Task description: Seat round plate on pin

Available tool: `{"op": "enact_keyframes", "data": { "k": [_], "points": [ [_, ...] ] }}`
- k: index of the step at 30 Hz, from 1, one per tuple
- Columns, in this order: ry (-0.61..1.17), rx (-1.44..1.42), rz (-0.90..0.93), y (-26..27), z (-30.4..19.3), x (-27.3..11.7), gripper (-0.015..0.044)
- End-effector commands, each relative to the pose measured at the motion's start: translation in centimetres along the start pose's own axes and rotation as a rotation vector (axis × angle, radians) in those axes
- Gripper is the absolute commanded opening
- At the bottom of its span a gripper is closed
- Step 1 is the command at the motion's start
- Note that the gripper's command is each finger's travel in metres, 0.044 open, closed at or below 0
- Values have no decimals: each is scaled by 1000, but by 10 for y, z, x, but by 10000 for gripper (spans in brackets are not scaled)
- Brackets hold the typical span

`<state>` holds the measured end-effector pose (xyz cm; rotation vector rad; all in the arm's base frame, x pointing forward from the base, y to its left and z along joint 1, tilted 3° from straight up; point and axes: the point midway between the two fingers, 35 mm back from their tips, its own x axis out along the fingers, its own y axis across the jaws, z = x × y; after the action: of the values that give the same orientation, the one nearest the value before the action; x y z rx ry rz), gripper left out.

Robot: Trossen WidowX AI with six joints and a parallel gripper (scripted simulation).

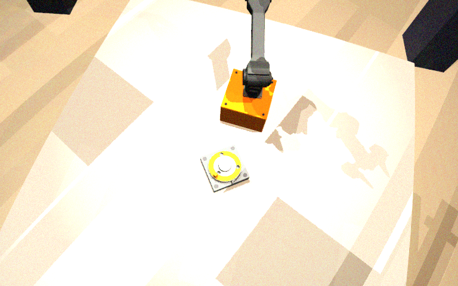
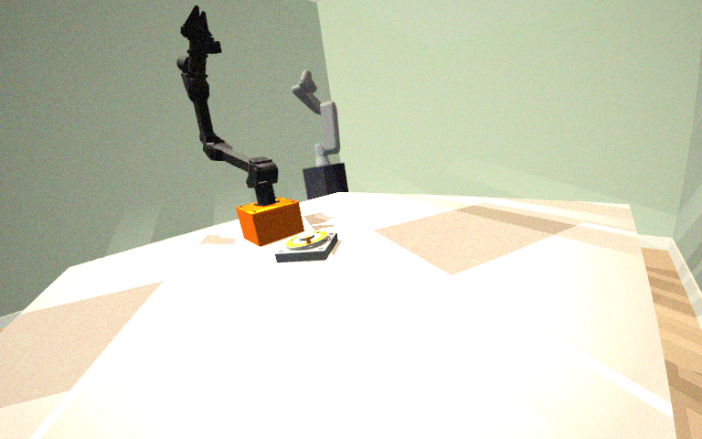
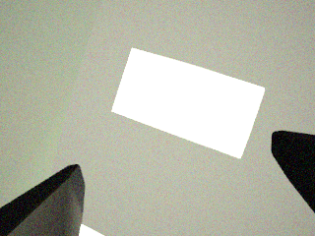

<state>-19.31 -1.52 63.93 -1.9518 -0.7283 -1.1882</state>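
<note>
The yellow round plate (image 1: 231, 155) (image 2: 322, 236) sits around the white post (image 1: 224, 164) on the square grey base (image 1: 216, 186) (image 2: 305, 253) in the middle of the table. Its orange tab (image 1: 214, 175) points toward the front left corner of the base. The pin is too small to make out. My gripper (image 2: 196, 11) (image 3: 180, 159) is open and empty. It is raised high on the arm, points upward, and is far above and behind the plate. The wrist view shows only the ceiling between the two fingers.
The arm stands on an orange block (image 1: 244, 109) (image 2: 269, 223) just behind the base. A pale second arm (image 2: 326, 129) on a dark pedestal (image 2: 324, 181) stands beyond the table's far edge.
</note>
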Motion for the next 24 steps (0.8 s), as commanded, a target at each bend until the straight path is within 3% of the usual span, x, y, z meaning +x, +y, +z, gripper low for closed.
{"op": "enact_keyframes", "data": {
  "k": [1,4,10,15,24],
  "points": [
    [-7,9,12,4,4,4,374],
    [-75,120,166,52,47,42,295],
    [-123,237,325,105,87,68,137],
    [-132,433,617,199,147,86,6],
    [-67,685,1077,348,230,68,0]
  ]
}}
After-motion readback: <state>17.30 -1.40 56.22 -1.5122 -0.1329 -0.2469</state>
